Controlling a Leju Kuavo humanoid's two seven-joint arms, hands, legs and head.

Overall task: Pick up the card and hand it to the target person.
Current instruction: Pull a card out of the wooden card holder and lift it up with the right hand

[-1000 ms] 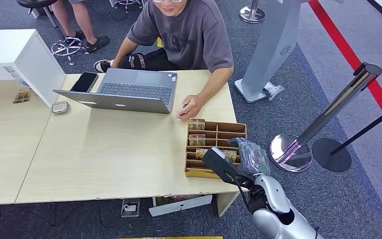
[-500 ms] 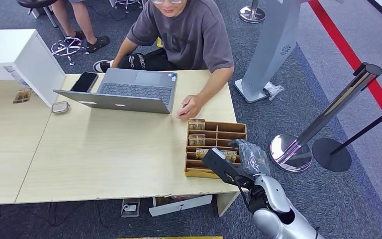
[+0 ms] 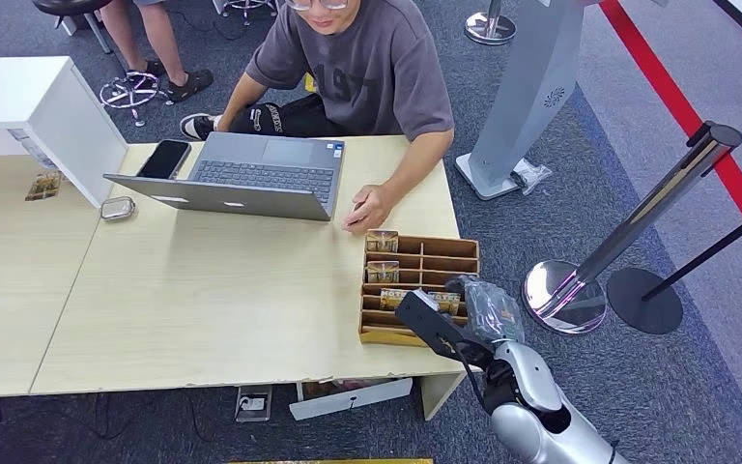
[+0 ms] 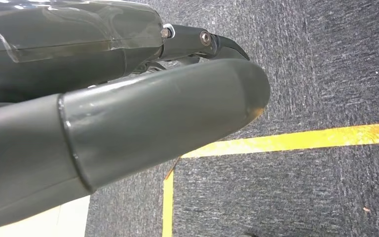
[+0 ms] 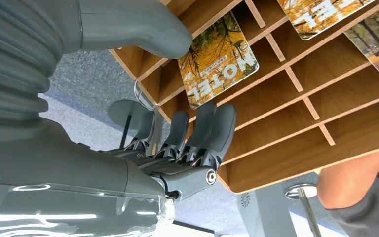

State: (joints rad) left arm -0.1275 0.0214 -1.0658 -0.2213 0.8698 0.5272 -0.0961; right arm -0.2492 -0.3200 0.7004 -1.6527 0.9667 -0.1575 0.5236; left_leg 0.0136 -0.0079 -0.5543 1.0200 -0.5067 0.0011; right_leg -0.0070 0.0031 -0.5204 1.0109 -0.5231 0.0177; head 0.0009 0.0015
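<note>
A wooden divided tray (image 3: 444,249) sits at the table's right front corner with several autumn-print cards in its compartments. One card (image 5: 218,59) marked "HOTEL" lies in a compartment near the tray's right edge (image 3: 447,302). My right hand (image 3: 481,307) hovers over that edge. Its thumb (image 5: 143,27) ends at one corner of the card and its fingers (image 5: 212,128) stretch along the tray wall (image 5: 296,113) beside it, spread and gripping nothing. A person in a grey shirt (image 3: 367,68) sits across the table, one hand (image 3: 365,210) resting near the tray. My left hand (image 4: 128,123) hangs over the carpet, holding nothing.
An open laptop (image 3: 251,179), a phone (image 3: 164,159) and a small tin (image 3: 117,208) lie on the table's far side. A white box (image 3: 29,106) stands at the left. Stanchion posts (image 3: 638,222) and a grey kiosk base (image 3: 527,106) stand to the right of the table.
My right hand has shifted slightly lower and closer over the tray's right edge. The person and the things on the table stay put.
</note>
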